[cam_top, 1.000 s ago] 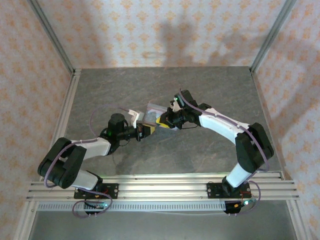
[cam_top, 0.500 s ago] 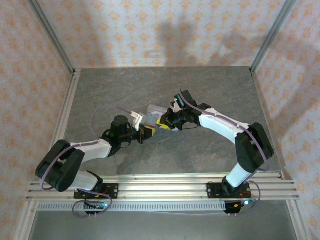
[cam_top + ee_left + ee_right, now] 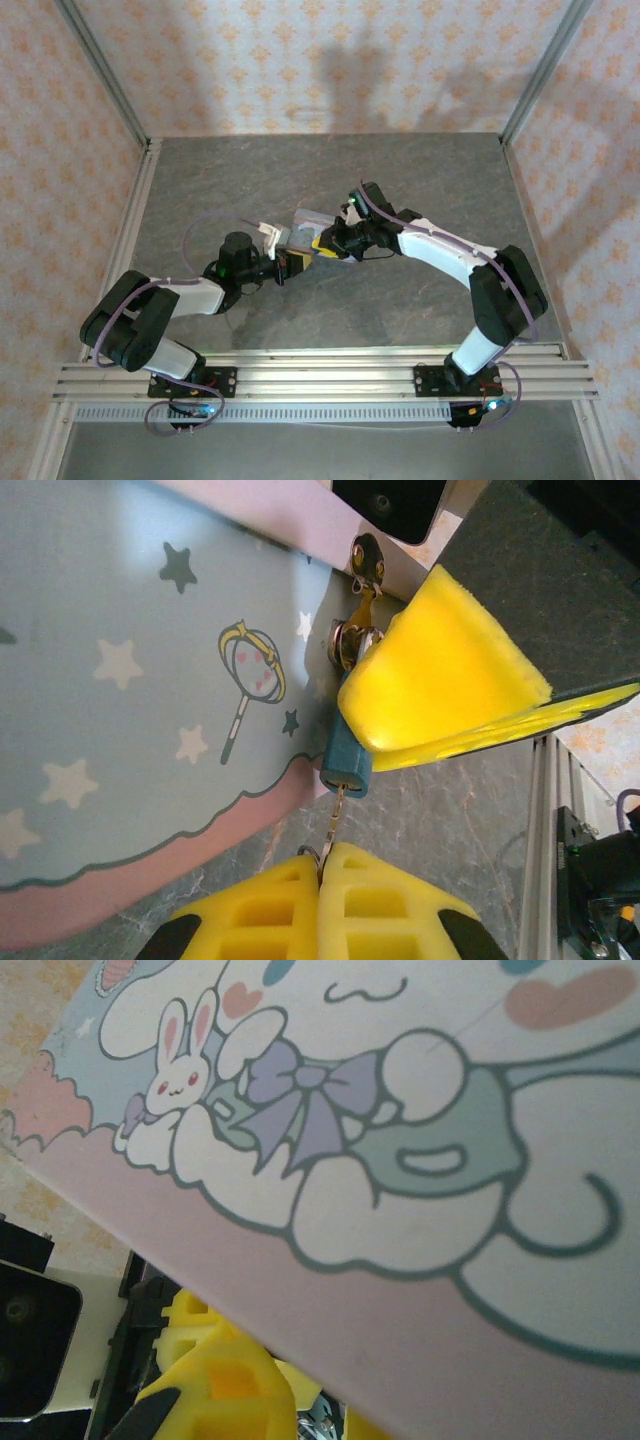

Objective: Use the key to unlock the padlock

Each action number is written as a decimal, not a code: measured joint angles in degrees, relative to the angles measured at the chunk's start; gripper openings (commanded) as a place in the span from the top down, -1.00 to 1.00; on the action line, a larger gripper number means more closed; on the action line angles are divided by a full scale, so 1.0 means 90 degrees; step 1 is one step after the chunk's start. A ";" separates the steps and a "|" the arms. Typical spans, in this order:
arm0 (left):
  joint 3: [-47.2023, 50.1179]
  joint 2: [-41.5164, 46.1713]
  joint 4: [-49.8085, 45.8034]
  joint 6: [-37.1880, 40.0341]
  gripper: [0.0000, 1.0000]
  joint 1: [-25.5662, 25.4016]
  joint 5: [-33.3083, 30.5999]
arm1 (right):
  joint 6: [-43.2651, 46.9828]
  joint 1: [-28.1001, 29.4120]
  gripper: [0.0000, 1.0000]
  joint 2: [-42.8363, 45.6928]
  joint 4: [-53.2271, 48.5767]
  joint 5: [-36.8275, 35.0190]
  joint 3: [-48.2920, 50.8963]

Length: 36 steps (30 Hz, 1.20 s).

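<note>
The small blue padlock (image 3: 347, 763) hangs by its shackle from the clasp of the pale blue cartoon tin (image 3: 120, 680). The thin key (image 3: 338, 810) stands with its tip in the padlock's bottom. My left gripper (image 3: 328, 855) is shut on the key's head, directly below the padlock. A yellow finger (image 3: 440, 680) of my right gripper covers the padlock's upper part, and that gripper is shut on it. From above, the left gripper (image 3: 283, 264) and right gripper (image 3: 322, 243) meet at the tin's (image 3: 308, 222) near edge. The tin's lid (image 3: 400, 1110) lies just above the right gripper (image 3: 300, 1410).
The tin is tilted up off the grey stone-patterned table (image 3: 400, 180). An aluminium rail (image 3: 320, 375) runs along the near edge and another (image 3: 550, 810) beside the work spot. Patterned walls and metal posts (image 3: 105, 75) close in the left, back and right.
The left arm's elbow and forearm have swayed slightly while its gripper stayed at the padlock with the key. The right arm and the tin have not visibly moved.
</note>
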<state>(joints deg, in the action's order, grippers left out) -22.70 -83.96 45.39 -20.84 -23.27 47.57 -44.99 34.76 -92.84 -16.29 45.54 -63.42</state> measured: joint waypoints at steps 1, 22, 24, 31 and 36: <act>0.0000 0.0000 -0.0002 -0.0015 1.00 0.0007 0.0022 | 0.0012 0.0000 1.00 0.0000 0.0000 0.0015 0.0000; -0.0228 -0.0316 -0.0568 0.0075 1.00 -0.0379 -0.0542 | 0.0454 0.0175 1.00 -0.0274 -0.0138 -0.0481 0.0063; -0.0112 -0.0316 -0.0549 0.0148 1.00 -0.0486 -0.0736 | 0.0396 0.0257 0.96 -0.0279 -0.0075 -0.0593 0.0172; 0.0146 -0.0313 -0.0607 0.0333 1.00 -0.0627 -0.1049 | 0.0151 0.0571 0.57 -0.0277 0.0444 -0.1032 0.0607; 0.0318 -0.0308 -0.0527 0.0379 1.00 -0.0627 -0.1086 | -0.0034 0.0758 0.33 -0.0236 0.1083 -0.1294 0.0981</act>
<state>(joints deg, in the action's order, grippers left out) -19.84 -86.74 40.64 -17.43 -28.91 37.80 -45.30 41.58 -94.96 -6.55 33.89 -54.59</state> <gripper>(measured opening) 0.048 0.274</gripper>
